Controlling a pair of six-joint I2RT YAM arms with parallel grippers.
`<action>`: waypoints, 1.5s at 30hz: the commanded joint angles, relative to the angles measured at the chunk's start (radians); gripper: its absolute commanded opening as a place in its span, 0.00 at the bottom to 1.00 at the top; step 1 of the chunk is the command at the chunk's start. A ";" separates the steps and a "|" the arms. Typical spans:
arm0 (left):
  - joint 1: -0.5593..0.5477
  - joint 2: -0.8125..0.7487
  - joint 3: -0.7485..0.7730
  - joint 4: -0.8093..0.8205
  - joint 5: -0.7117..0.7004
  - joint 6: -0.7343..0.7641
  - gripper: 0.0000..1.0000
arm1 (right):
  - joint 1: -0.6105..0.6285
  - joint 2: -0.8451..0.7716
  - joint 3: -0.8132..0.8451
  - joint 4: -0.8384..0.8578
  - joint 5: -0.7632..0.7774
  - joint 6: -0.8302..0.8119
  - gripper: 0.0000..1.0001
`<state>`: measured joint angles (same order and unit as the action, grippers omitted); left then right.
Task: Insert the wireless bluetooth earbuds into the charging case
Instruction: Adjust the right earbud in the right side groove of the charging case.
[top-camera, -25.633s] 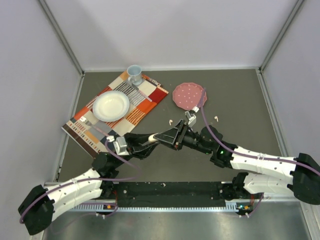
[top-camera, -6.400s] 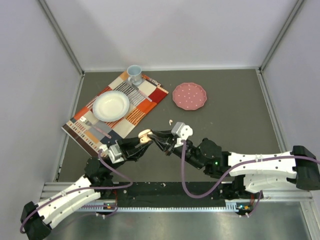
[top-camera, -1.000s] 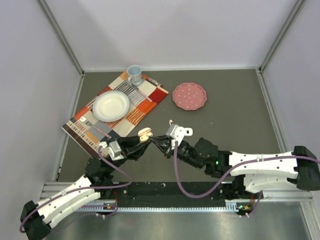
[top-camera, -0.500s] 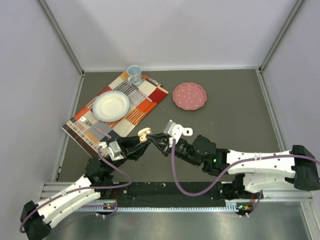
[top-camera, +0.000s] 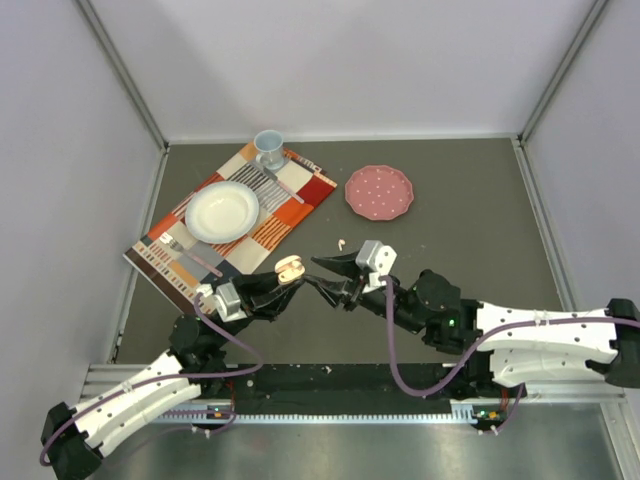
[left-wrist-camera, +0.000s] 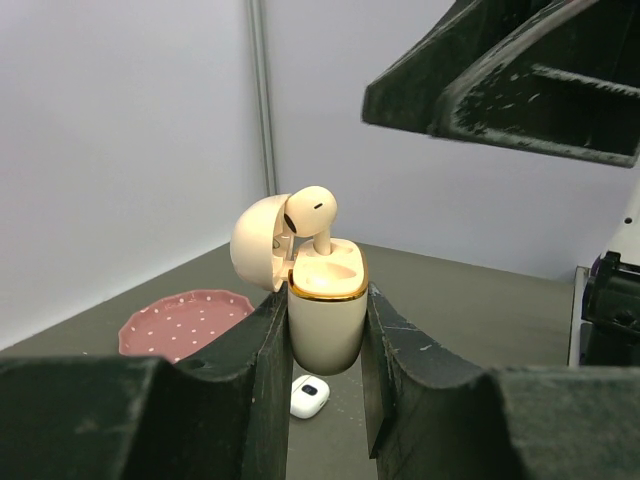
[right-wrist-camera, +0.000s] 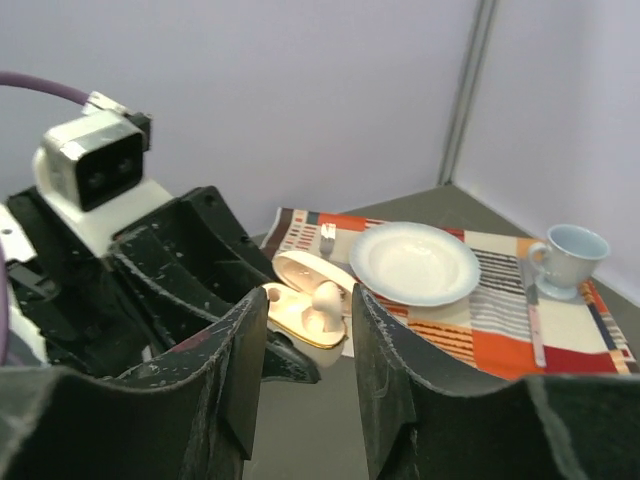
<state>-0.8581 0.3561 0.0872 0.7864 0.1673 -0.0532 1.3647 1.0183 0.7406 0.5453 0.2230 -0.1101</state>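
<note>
A peach charging case (left-wrist-camera: 327, 318) with a gold rim sits between my left gripper's (left-wrist-camera: 325, 325) fingers, which are shut on it, with its lid (left-wrist-camera: 257, 243) hinged open. One peach earbud (left-wrist-camera: 313, 214) stands in the case with its stem down and its head above the rim. In the top view the case (top-camera: 289, 268) hangs above the table's middle. My right gripper (top-camera: 322, 276) is just right of it, open and holding nothing. In the right wrist view the case (right-wrist-camera: 290, 312) and earbud (right-wrist-camera: 327, 298) show beyond its spread fingers. Another earbud (top-camera: 342, 242) lies on the table.
The other earbud lies on the table under the held case. A pink dotted plate (top-camera: 379, 191) sits at the back. On the left, a striped placemat (top-camera: 295, 215) carries a white bowl (top-camera: 221, 211), cutlery and a pale blue cup (top-camera: 268, 149).
My right gripper has opened and moved up, leaving the earbud standing in the case. The left gripper and the case have stayed put.
</note>
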 joint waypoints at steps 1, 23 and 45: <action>0.002 0.001 0.006 0.057 0.011 -0.010 0.00 | -0.009 0.043 0.098 -0.071 0.119 0.015 0.40; 0.001 0.012 0.022 0.040 0.034 -0.014 0.00 | -0.029 0.126 0.148 -0.097 0.052 0.006 0.27; 0.002 0.015 0.023 0.051 0.026 -0.014 0.00 | -0.030 0.077 0.121 -0.197 -0.089 -0.118 0.29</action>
<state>-0.8581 0.3649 0.0872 0.7860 0.1997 -0.0578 1.3327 1.1118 0.8455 0.3504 0.1524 -0.2146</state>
